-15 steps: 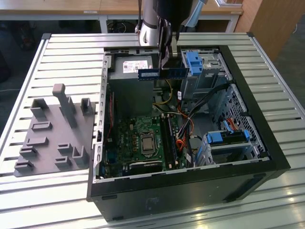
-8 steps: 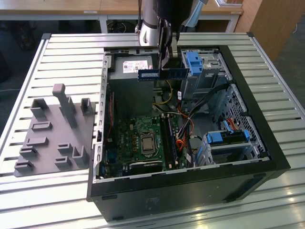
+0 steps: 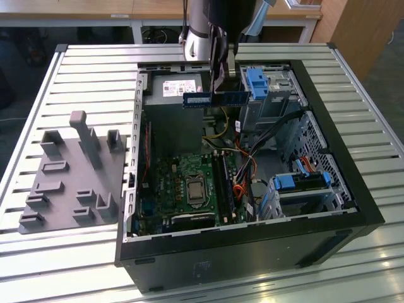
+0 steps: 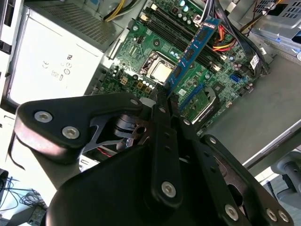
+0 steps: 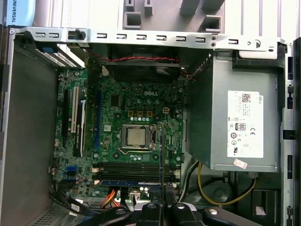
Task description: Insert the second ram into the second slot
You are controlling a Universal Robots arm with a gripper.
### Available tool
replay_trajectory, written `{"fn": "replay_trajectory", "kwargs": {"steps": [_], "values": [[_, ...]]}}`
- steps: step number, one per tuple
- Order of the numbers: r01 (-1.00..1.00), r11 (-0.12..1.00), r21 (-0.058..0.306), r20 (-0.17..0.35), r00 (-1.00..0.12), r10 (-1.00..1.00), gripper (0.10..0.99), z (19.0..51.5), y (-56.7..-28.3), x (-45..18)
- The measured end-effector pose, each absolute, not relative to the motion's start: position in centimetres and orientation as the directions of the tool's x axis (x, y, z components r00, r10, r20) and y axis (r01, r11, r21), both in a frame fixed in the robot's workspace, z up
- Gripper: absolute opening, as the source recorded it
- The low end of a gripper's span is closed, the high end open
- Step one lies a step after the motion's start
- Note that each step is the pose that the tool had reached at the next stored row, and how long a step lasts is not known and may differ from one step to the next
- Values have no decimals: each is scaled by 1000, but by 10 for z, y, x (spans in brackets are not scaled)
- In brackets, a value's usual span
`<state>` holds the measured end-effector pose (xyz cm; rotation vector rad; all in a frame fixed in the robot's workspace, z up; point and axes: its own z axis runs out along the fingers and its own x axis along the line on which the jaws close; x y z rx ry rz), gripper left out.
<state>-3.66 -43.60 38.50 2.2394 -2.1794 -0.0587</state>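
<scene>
Blue second ram (image 3: 199,99) sits pinched in the jaws of the gripper (image 3: 219,90), level above the motherboard (image 3: 180,183) inside the open computer case (image 3: 240,252).

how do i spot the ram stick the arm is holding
Find the open black computer case. Above it, the gripper pinches the second ram, a thin blue stick with black chips. It alone hangs in the air, clear of the motherboard.

My gripper (image 3: 216,87), carrying second ram (image 3: 214,99), high over open case (image 3: 252,249): free air straight down to CPU socket (image 3: 194,187). Memory slots (image 3: 226,183) just beside socket; orange cables (image 3: 238,188) crowd slots' far side, maybe overhanging. Power supply box (image 3: 173,88) walls one side, well apart from socket.
</scene>
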Motion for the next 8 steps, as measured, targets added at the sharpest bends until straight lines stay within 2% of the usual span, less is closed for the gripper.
{"fn": "replay_trajectory", "kwargs": {"steps": [8], "values": [[-999,-27,38,-15,27,-1000,141,385,-437,-37]]}}
